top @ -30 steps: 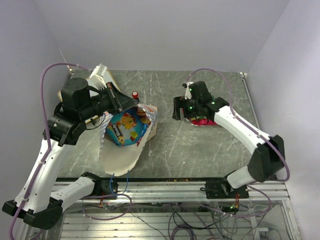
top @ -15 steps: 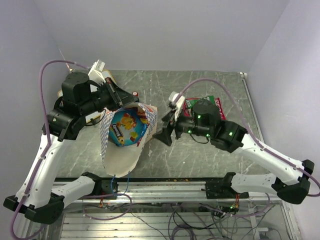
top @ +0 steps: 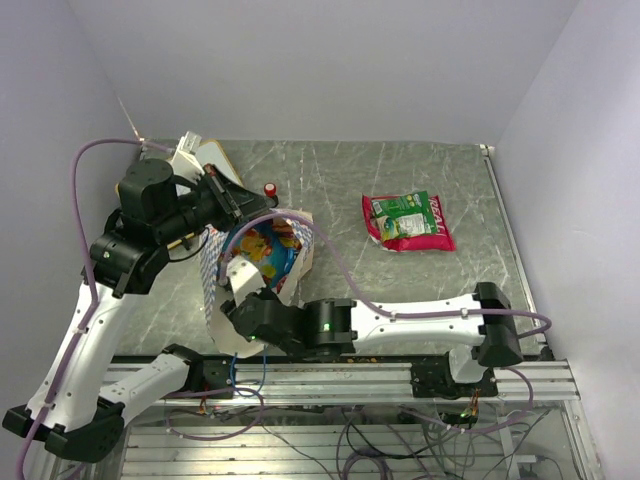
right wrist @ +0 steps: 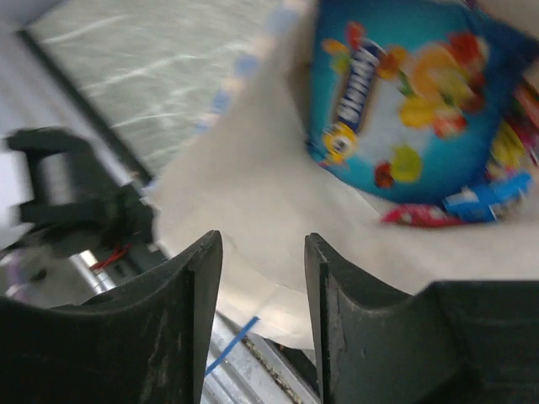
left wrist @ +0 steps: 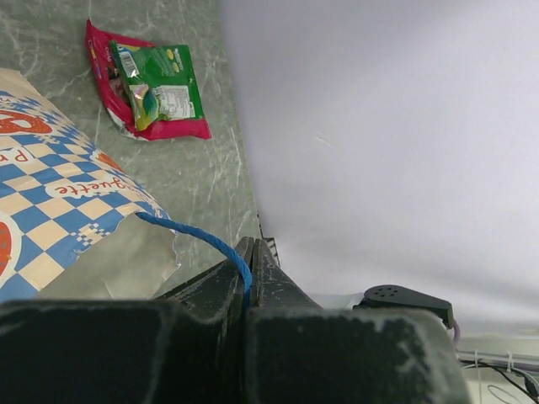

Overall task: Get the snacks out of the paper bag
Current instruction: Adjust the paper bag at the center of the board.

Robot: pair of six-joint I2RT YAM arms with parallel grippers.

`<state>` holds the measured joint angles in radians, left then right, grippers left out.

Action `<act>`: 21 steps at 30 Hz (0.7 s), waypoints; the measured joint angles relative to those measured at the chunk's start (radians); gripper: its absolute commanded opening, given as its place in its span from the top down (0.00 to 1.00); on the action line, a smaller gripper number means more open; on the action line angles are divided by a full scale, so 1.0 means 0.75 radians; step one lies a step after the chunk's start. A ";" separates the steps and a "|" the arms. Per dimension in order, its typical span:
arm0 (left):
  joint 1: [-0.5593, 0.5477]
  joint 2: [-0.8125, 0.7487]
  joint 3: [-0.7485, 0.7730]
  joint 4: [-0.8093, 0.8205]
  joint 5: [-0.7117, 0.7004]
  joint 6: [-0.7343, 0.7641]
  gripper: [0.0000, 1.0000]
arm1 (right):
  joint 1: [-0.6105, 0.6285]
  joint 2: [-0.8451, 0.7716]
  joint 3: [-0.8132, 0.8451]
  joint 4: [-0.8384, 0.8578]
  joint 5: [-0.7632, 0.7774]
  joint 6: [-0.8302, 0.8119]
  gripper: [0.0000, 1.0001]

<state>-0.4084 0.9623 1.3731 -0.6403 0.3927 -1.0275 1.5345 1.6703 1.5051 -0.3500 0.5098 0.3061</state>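
Two glossy foil packets (top: 408,218) seen from above, overlapping, out on grey desk (top: 470,190). Left wrist: left pincer (left wrist: 253,252) clenched on thin blue cord (left wrist: 202,236), holding large cream paper bag (left wrist: 50,210) open. Right wrist: right pincer (right wrist: 262,242) released, facing blue-and-orange packet (right wrist: 404,101) inside.

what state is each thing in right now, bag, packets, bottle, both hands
paper bag: open, mouth held up
left hand: shut on the blue cord handle
right hand: open, empty, at the bag's mouth
blue packet: inside the bag
green packet: out on the table, lying on the pink packet
pink packet: out on the table
red-capped bottle: cap on
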 measured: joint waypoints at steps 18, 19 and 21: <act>0.000 -0.122 -0.035 -0.016 0.052 0.016 0.93 | -0.028 0.183 -0.056 -0.836 0.631 1.203 0.53; 0.000 -0.128 -0.035 -0.029 0.054 0.025 0.93 | -0.028 0.185 -0.056 -0.907 0.635 1.263 0.53; 0.000 -0.135 -0.035 -0.053 0.059 0.039 0.93 | -0.028 0.180 -0.060 -1.030 0.649 1.368 0.51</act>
<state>-0.4084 0.8612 1.3468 -0.6800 0.4370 -0.9985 1.5131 1.8050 1.4605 -1.1225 0.9962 1.3323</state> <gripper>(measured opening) 0.077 0.468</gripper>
